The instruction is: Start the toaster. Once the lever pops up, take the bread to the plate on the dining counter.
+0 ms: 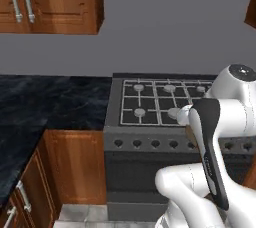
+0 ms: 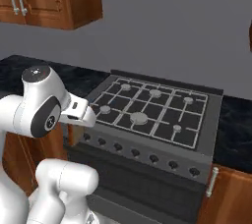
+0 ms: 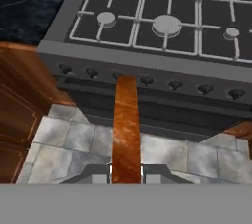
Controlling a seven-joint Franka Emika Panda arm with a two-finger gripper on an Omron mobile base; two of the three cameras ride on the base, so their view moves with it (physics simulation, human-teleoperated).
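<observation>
Gripping the bread edge-on between its two dark fingertips, the tool hangs in front of a gas hob, above the grey tiled floor. In the hand view the slice shows as a narrow brown strip, reaching up from the tips to the row of dark knobs on the stove's front; its face cannot be seen.

From the left base view, the white arm covers the hob's near right corner, and only a sliver of brown at the arm's left edge may be the slice. From the right base view, the arm's rounded joint stands to the left of the stove, with a small brown patch under the wrist that is hard to make out.

A black marbled tabletop runs to the left of the hob, above reddish wood cabinets. Wall cupboards with silver handles hang at the upper left, cut off by the frame.
</observation>
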